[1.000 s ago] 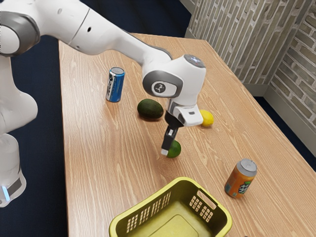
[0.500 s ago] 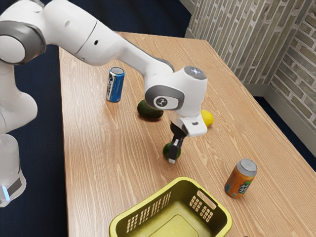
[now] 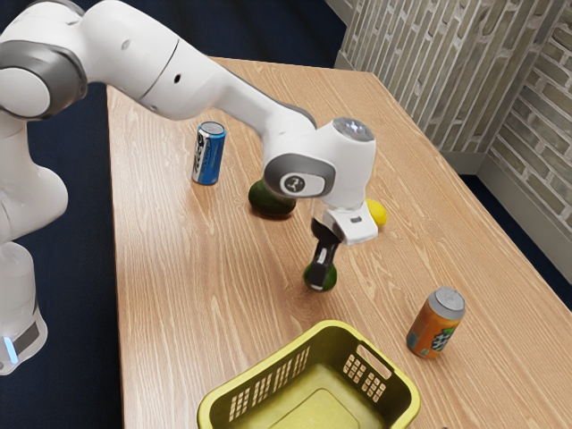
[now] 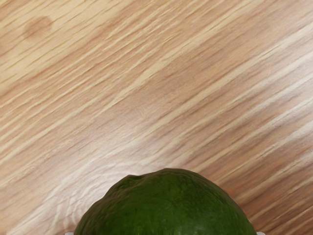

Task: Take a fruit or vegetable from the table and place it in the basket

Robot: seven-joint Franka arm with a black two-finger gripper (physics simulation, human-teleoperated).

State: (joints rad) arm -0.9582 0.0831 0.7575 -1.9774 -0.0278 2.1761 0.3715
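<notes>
My gripper point(image 3: 320, 282) points down over the table in the exterior view, with the green lime point(image 3: 332, 279) at its fingertips. In the wrist view the lime point(image 4: 166, 205) fills the space at the lower edge, and the gripper point(image 4: 165, 233) has a pale fingertip against each side of it, so it is shut on the lime. Whether the lime is clear of the tabletop I cannot tell. The yellow-green basket point(image 3: 313, 407) stands close by, toward the exterior view's bottom. An avocado point(image 3: 271, 200) and a lemon point(image 3: 377, 214), partly behind the hand, lie farther back.
On the wooden table point(image 3: 179, 295), an orange can point(image 3: 435, 323) stands to the exterior view's right of the basket. A blue can point(image 3: 208, 154) is upright near the table's far left part, beyond the avocado. A brick wall rises beyond the right edge.
My hand has come down and toward the exterior view's right, from beside the lime to around it. Over the last half second the lime has shifted slightly to the exterior view's right with the fingertips.
</notes>
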